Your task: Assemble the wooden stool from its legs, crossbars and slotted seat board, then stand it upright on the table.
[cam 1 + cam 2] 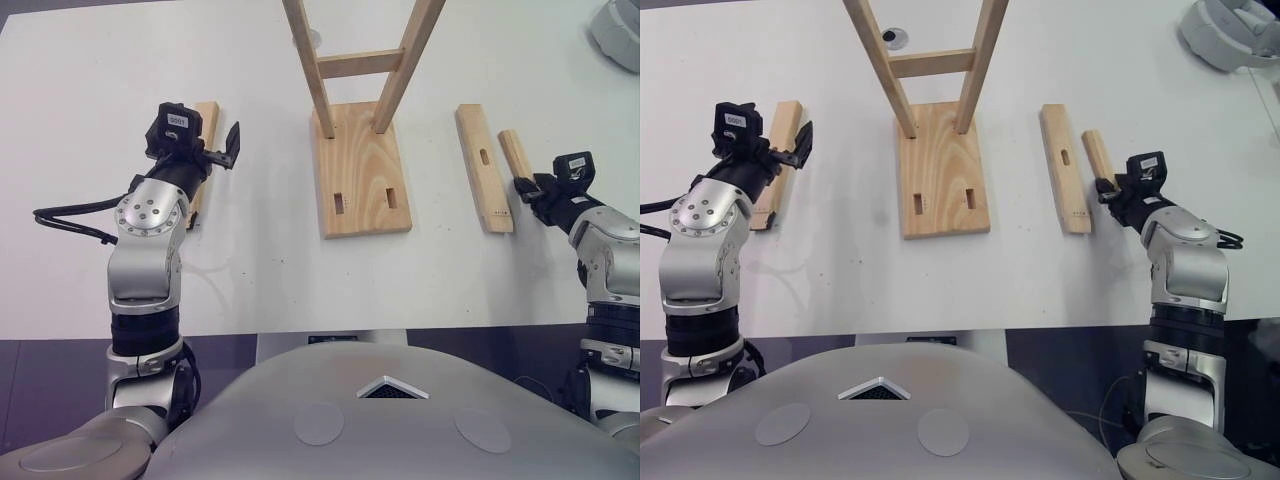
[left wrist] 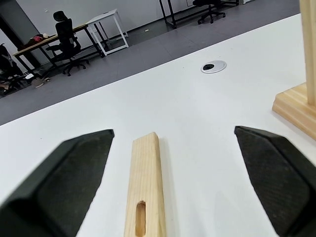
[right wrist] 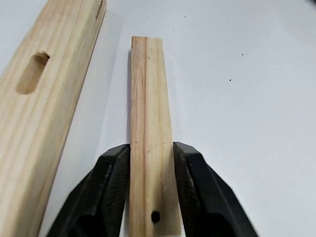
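Crossbar (image 3: 148,89) — in right gripper (image 3: 151,155), on table (image 3: 247,74)

**Surroundings of the white surface (image 1: 120,60).** A round grey cable grommet (image 2: 214,66) is set flush into the surface toward its far side. A pale grey, rounded object (image 1: 1230,30) is seen toward the far right; it is cut off by the frame, so its kind cannot be determined. Beyond the far edge a dark grey floor (image 2: 148,49) is shown. On it a black office chair (image 2: 64,44) is placed beside a wood-topped desk (image 2: 44,42), with a small white table (image 2: 103,16) near by. Further chairs (image 2: 212,7) are partly shown behind.
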Controlling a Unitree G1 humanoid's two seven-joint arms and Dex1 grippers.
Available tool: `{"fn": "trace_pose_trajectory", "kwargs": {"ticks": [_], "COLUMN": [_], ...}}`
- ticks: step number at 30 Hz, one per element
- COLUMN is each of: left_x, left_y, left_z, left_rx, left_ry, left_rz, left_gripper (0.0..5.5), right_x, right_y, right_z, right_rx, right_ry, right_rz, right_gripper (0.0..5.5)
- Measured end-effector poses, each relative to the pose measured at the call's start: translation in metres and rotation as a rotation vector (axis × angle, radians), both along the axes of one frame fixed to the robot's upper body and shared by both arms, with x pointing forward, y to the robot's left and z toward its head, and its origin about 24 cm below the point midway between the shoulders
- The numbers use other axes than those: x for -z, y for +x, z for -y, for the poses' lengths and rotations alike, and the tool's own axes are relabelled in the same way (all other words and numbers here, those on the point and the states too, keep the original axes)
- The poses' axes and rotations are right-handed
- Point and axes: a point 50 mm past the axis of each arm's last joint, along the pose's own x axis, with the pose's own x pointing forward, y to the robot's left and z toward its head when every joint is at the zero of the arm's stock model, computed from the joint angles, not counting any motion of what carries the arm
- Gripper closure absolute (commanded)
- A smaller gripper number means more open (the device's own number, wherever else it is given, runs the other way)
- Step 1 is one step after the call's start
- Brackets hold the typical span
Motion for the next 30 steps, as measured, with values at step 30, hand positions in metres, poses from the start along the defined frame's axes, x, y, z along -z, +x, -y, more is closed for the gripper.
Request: {"fn": "trace_pose_trajectory", "kwargs": {"ticks": [30], "left_x": [-0.197], "left_y": [0.012], "left_z": [0.119], "left_rx": [0.636], "left_ry": [-1.034], "left_rz": [0.313], "left_gripper": [3.15], "right_x": [-0.234], "right_y": [0.022], "right_z": [-0.197], "right_rx": [-0.898], "right_ry": [-0.032], "right_rz": [1.164], "right_gripper": [4.17]}}
